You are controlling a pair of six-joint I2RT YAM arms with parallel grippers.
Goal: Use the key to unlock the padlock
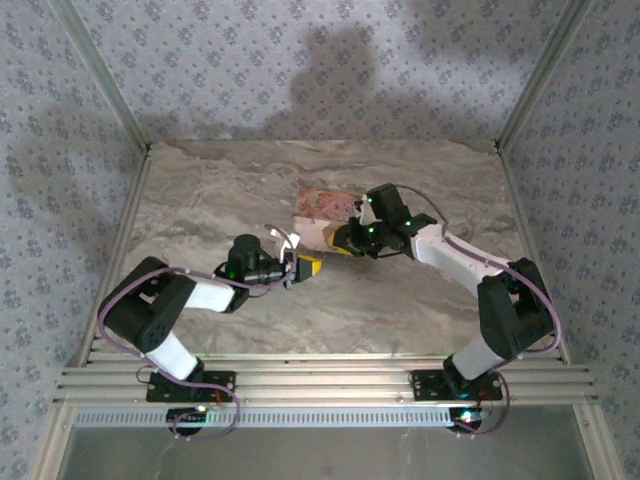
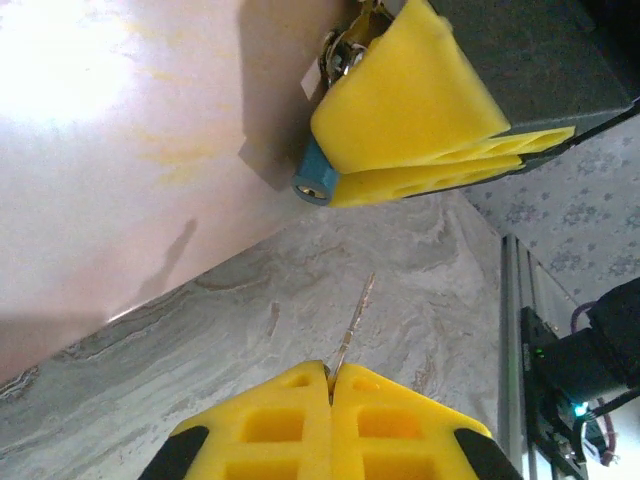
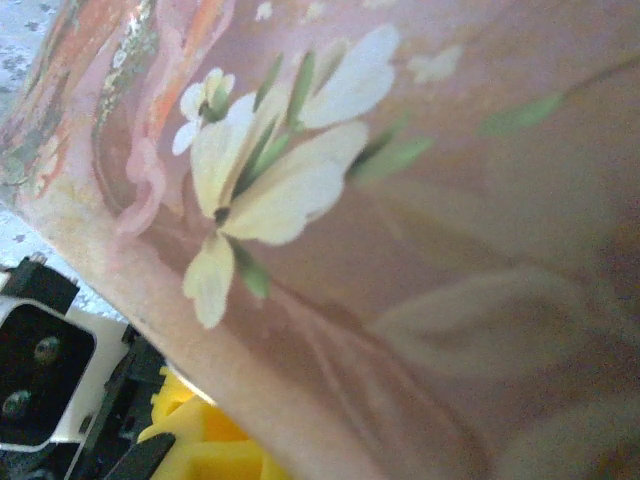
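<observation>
In the left wrist view my left gripper [image 2: 330, 372] is shut on the key [image 2: 352, 322]. Its thin blade sticks out forward over the marble table. Ahead of it the tiny teal-blue padlock [image 2: 314, 180] pokes out from the yellow pads [image 2: 410, 110] of my right gripper [image 1: 343, 247], which is shut on it. The padlock's round end faces the key. A gap remains between the key tip and the padlock. Silvery metal [image 2: 345, 52] shows above the pad. From above, the left gripper [image 1: 312, 267] and the right one nearly meet at mid-table.
A pink flowered box [image 1: 322, 208] lies just behind the grippers; its side [image 2: 130, 150] stands left of the padlock and its lid [image 3: 420, 200] sits close to the right wrist camera. An aluminium rail [image 2: 512, 330] runs along the table's near edge.
</observation>
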